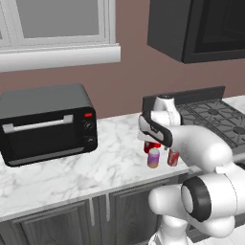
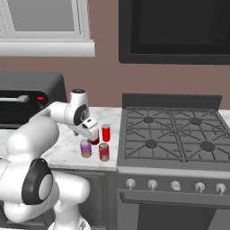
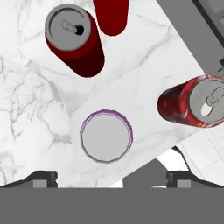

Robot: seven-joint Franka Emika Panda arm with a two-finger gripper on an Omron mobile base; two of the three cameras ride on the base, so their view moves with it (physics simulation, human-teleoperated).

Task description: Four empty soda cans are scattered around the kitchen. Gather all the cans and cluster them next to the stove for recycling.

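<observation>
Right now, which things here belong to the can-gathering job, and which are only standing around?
Job: purple can, patterned red can, two bright red cans, stove.
Not job: toaster oven, microwave, window.

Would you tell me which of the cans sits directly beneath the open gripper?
The purple can, seen straight down on its silver top; the red cans stand off to the sides.

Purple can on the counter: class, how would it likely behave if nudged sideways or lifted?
The purple can stands upright, narrow and tall, so a high nudge would probably tip it, and once down it would roll. The red cans stand close, so it may knock them. Being empty, it likely lifts easily.
</observation>
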